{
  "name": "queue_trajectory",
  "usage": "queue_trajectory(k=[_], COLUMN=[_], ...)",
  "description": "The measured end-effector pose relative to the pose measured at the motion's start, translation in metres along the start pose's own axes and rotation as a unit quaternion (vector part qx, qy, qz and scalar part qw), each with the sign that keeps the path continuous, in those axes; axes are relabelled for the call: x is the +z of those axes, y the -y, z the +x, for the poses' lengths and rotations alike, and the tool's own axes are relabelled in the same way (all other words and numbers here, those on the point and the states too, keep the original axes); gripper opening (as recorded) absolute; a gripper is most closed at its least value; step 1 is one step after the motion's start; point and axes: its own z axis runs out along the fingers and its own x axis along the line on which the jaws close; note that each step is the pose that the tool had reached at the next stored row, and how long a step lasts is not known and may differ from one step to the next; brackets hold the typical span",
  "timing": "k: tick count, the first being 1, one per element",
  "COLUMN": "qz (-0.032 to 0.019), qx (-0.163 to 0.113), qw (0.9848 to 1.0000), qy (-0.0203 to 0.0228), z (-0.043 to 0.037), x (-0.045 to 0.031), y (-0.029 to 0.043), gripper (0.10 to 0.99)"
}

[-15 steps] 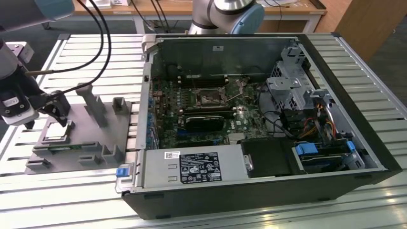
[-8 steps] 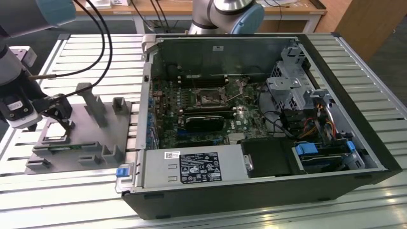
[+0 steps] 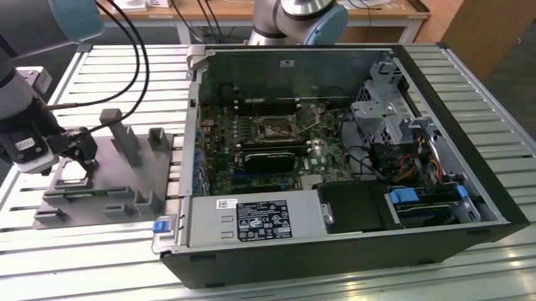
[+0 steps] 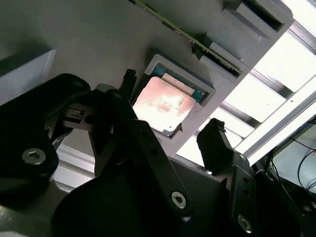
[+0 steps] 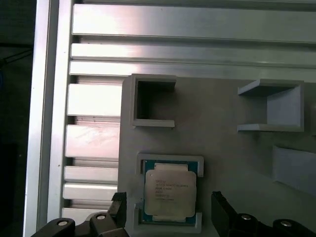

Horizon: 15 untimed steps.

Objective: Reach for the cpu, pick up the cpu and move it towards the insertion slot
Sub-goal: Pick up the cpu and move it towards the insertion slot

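Tool (image 5: 169, 213) wide open, gripping nothing, fingers (image 5: 118, 207) either side of the cpu (image 5: 169, 193), gaps visible. Cpu lies flat in its grey fixture plate (image 3: 109, 194) nest on the desk (image 3: 84, 263), 9 o'clock of the computer case (image 3: 335, 251). Insertion slot (image 3: 275, 128) is inside the case.

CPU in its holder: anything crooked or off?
Nothing stands out. The cpu lies flat and square in its grey holder, and the gripper is open with a finger on each side, not touching it.
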Motion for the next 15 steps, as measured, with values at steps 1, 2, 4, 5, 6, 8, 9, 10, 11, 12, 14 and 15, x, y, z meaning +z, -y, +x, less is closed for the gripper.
queue_trajectory(k=[1, 2, 4, 5, 6, 8, 9, 10, 11, 12, 14, 15], qz=[0.0, 0.0, 0.0, 0.0, 0.0, -0.0001, -0.0001, -0.0001, -0.0001, -0.0001, -0.0001, -0.0001], qx=[0.0, 0.0, 0.0, 0.0, 0.001, 0.004, 0.007, 0.01, 0.012, 0.014, 0.014, 0.014], qw=[1.0, 1.0, 1.0, 1.0, 1.0, 1.0, 1.0, 0.9999, 0.9999, 0.9999, 0.9999, 0.9999], qy=[0.0, 0.0, 0.0, 0.0, 0.0, 0.0002, 0.0003, 0.0004, 0.0005, 0.0006, 0.0005, 0.0005], z=[0.0001, 0.0002, 0.0002, 0.0003, 0.0003, 0.0004, 0.0005, 0.0005, 0.0004, 0.0004, 0.0004, 0.0004], x=[0.001, 0.0019, 0.0034, 0.0044, 0.0054, 0.0074, 0.0083, 0.0091, 0.0099, 0.0108, 0.0119, 0.0121], y=[-0.0002, -0.0005, -0.0011, -0.0013, -0.0014, -0.0015, -0.0019, -0.0022, -0.0025, -0.0028, -0.0028, -0.0028], gripper=[0.773, 0.773, 0.773, 0.773, 0.773, 0.773, 0.773, 0.773, 0.773, 0.773, 0.773, 0.761])
